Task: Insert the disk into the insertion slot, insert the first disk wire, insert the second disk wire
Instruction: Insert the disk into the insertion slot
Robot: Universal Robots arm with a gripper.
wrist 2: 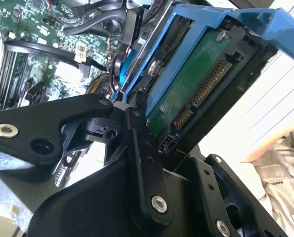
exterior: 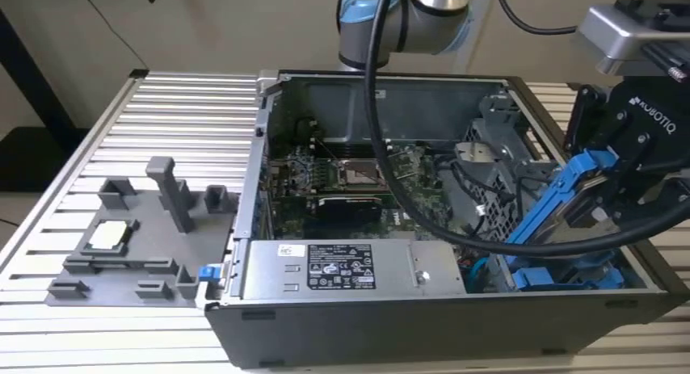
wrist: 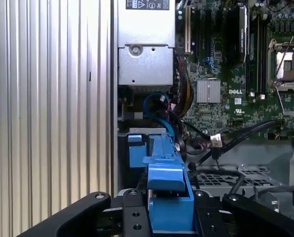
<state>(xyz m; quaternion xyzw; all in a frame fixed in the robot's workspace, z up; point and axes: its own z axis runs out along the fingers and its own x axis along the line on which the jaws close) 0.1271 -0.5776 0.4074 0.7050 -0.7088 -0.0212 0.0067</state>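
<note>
Gripper (wrist: 169,210): clamped on the disk (exterior: 563,198), one finger on each side of its blue caddy.
Disk: tilted, its lower end dipping into the case beside the power supply (exterior: 339,269), probably angled to meet the rails.
Insertion slot (exterior: 566,277): just beside the power supply; the disk is not yet seated.

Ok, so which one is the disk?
Find the open grey metal computer case. At its end on the exterior view's right, the black gripper holds the thin silver-grey disk tilted. Unlike the boxy grey power supply, it has a bright blue frame.
</note>
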